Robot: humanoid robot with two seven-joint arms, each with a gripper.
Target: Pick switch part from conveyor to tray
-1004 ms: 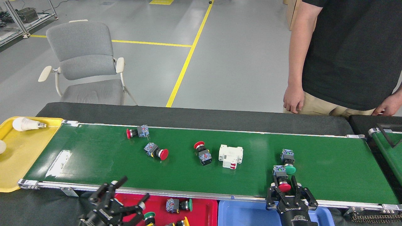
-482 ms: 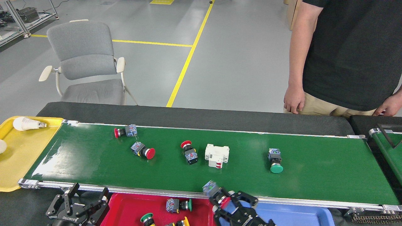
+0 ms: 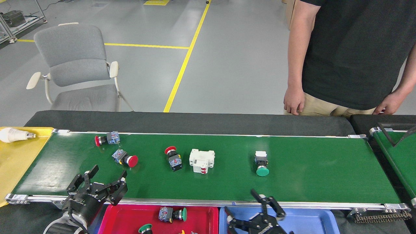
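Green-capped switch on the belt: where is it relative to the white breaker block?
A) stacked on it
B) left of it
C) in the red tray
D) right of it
D: the green-capped switch lies on the belt to the right of the white breaker block, with bare green belt between them.

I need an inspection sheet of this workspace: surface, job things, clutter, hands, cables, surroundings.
Surface: green conveyor, glossy, silver rails.
Job things: four button switches on the belt, three red-capped at left and middle, one green-capped; red tray holds more switches.
Clutter: white breaker on the belt; bulb on the yellow tray; blue tray.
Hands: left hand open, empty; right hand open, empty.
Cables: nothing seen.
Surroundings: person behind the belt; grey chair.
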